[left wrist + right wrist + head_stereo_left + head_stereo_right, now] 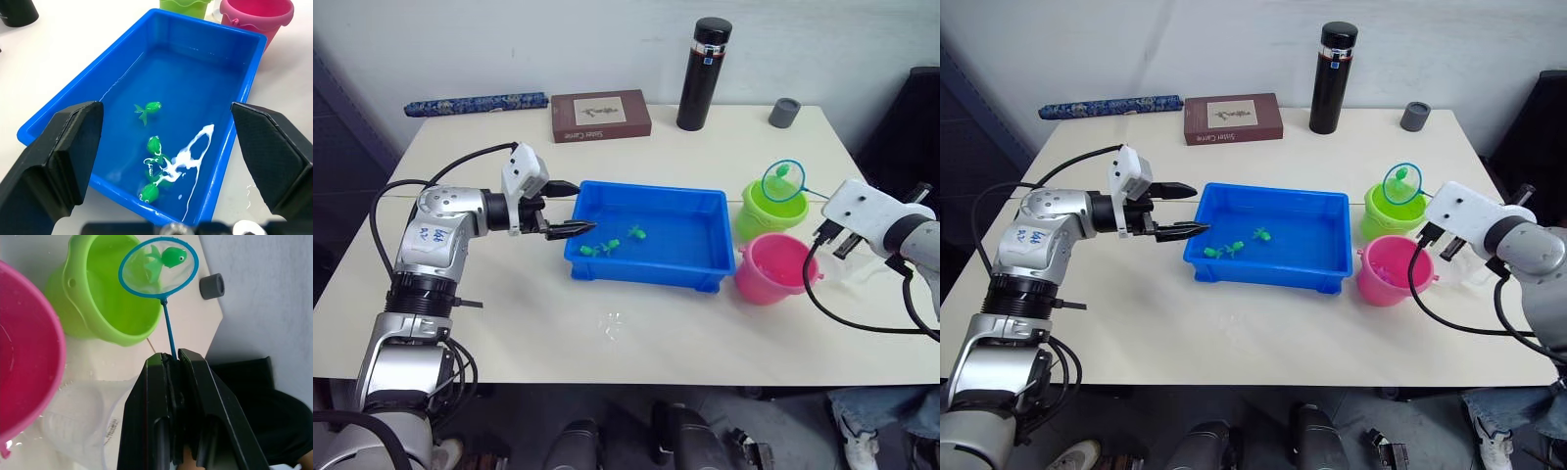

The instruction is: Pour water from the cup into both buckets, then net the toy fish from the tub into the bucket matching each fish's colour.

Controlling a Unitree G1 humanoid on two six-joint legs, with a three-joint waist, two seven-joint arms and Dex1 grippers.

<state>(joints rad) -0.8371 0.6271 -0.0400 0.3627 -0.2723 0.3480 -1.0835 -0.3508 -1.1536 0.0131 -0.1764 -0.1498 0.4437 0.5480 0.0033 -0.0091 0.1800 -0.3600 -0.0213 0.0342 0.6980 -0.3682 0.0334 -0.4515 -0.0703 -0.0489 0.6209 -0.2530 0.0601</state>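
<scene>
Net (158, 269) w/ one green fish (168, 258) in it sits over the green bucket (770, 209), hoop tilted up above the rim. Its thin handle runs back into the right pincer (172, 363), fingers clamped tight on it, off the bench's right side by the buckets. Pink bucket (775, 267) stands just in front of the green one, touching or nearly so; pink bits show inside. Clear cup (83, 433) lies right beside the pink bucket, under the right arm.

Tub (651, 235) is mid-bench, left of the buckets, w/ shallow water. Three green fish (152, 145) remain in it, bunched toward the left-front part.

Left pincer (560, 211) hovers at the tub's left end, fingers spread wide, tips about over the rim, holding nothing.

Small wet patch (612, 322) on the bench (509, 313) in front of the tub. Along the back edge: black flask (704, 74), grey cap (784, 112), brown book (600, 116), blue patterned roll (476, 103).
</scene>
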